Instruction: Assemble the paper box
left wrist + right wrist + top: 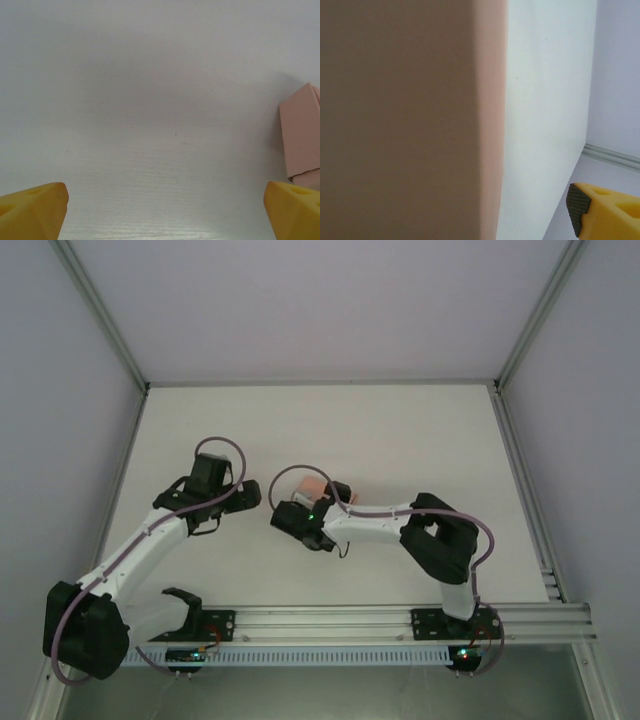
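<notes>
Pink paper box (312,486) sits on the white table (400,440) roughly between the two arms, right up against the right claw (310,505). My guess is that claw is crowding in to brace a side for folding, but its wrist cam shows just one yellow finger (600,207) off to the side of the card, so I can't tell if it's gripping. Left claw (165,195) hangs spread wide with nothing in it, box just off to its right, probably waiting to help, and there's no logo or writing anywhere on the card.
</notes>
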You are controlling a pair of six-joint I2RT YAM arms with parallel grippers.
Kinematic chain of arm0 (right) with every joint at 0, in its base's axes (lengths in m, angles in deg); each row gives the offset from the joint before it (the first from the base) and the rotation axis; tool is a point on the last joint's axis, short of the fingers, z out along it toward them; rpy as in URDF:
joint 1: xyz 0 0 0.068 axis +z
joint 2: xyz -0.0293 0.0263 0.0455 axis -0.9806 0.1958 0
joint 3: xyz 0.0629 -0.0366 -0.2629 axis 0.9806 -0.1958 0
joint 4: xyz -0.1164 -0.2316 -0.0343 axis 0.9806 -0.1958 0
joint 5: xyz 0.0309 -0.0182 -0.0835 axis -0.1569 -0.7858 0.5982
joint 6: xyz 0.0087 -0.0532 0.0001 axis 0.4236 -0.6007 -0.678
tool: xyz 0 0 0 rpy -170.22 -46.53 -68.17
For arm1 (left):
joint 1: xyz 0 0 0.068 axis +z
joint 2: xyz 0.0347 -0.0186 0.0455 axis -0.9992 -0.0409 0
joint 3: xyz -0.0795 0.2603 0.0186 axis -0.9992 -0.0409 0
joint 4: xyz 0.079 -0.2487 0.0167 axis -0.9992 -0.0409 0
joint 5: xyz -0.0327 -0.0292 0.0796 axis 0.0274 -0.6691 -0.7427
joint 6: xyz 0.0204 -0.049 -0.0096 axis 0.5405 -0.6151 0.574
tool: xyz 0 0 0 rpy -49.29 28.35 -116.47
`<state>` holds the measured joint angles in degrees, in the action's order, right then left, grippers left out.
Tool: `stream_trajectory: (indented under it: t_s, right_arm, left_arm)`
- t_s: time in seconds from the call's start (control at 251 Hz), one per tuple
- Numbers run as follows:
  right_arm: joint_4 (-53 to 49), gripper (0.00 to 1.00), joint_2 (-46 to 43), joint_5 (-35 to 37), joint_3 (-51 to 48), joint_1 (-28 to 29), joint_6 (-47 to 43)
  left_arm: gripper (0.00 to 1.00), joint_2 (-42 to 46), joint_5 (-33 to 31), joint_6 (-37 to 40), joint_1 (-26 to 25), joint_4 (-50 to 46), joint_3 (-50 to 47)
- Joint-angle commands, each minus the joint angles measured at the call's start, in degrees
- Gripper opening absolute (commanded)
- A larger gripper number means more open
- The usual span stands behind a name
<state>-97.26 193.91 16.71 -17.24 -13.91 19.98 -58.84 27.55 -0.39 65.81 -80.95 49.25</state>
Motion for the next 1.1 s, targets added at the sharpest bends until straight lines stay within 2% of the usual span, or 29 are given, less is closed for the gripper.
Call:
stream_trajectory:
  t_s: [0.0,0.152,0.287,0.411,0.507,0.627,0.766,0.898,0.982,1.094]
  right_arm:
    - [-2.63,0.97,-0.12,-7.22,0.38,2.03,2.56]
    - [-2.0,0.99,-1.98,-17.66,-2.29,3.32,1.39]
    - [0.79,0.99,-5.53,-23.33,-5.73,3.04,0.04]
    - [3.25,0.99,-10.73,-27.01,-8.24,1.55,-1.3]
    - [6.24,0.99,-16.75,-29.67,-9.89,-1.85,-0.13]
    - [9.55,0.99,-25.19,-30.19,-12.76,-12.06,5.36]
    - [16.51,0.99,-32.92,-28.32,-18.91,-30.15,11.72]
    - [29.98,0.99,-36.42,-32.91,-28.55,-46.68,11.51]
    - [38.84,0.99,-35.56,-34.64,-33.23,-53.95,11.56]
    - [47.63,0.99,-33.27,-39.92,-37.39,-60.19,12.47]
  left_arm:
    - [1.0,1.43,1.07,-0.74,0.31,-1.04,-0.43]
    - [1.0,2.38,1.23,-0.89,0.32,-1.29,-0.69]
    - [1.0,2.76,1.37,-0.88,0.43,-1.27,-0.79]
    - [1.0,2.46,1.64,-0.76,0.4,-0.9,-0.4]
    - [1.0,2.37,0.28,-0.34,0.57,0.94,0.08]
    - [1.0,2.16,-4.89,1.13,3.06,6.36,-0.29]
    - [1.0,0.32,-17.03,4.16,8.4,16.34,-4.41]
    - [1.0,-2.47,-21.63,13.1,14.91,29.58,-9.74]
    - [1.0,-4.49,-22.49,18.73,17.06,37.74,-12.59]
    - [1.0,-8.1,-17.97,21.77,19.29,52.29,-17.55]
